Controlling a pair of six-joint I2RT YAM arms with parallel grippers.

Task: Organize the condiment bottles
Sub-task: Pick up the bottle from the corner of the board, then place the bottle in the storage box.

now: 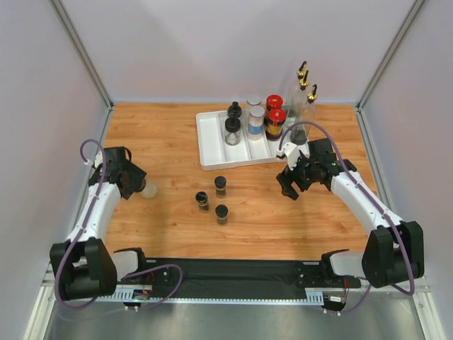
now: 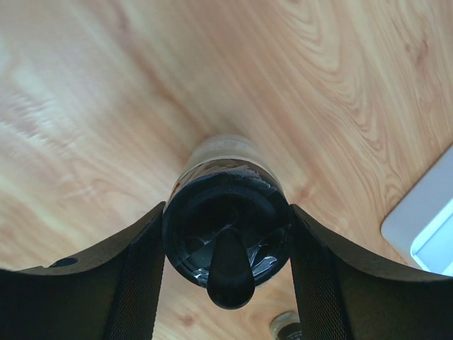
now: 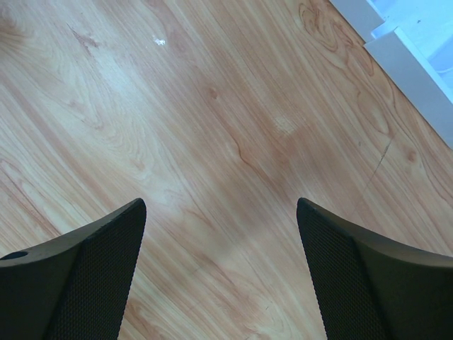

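My left gripper (image 1: 134,183) is shut on a medium black-lidded jar (image 1: 148,188) at the table's left. In the left wrist view both fingers (image 2: 141,276) press the sides of its black lid (image 2: 226,234), and its clear body points away toward the wood. My right gripper (image 1: 290,187) is open and empty, low over bare wood just in front of the white tray (image 1: 207,145); its wrist view (image 3: 219,212) shows only table between the fingers. Three small black-lidded jars (image 1: 220,185) (image 1: 203,201) (image 1: 222,214) stand mid-table. Black-lidded jars (image 1: 233,125), grey-lidded jars (image 1: 255,117) and red-capped jars (image 1: 275,115) stand in the tray.
Tall clear gold-spouted bottles (image 1: 304,92) stand in the right end of the tray. The tray's corner shows in the left wrist view (image 2: 425,227) and in the right wrist view (image 3: 410,49). A small jar (image 2: 287,327) peeks in below my left fingers. Walls enclose the table.
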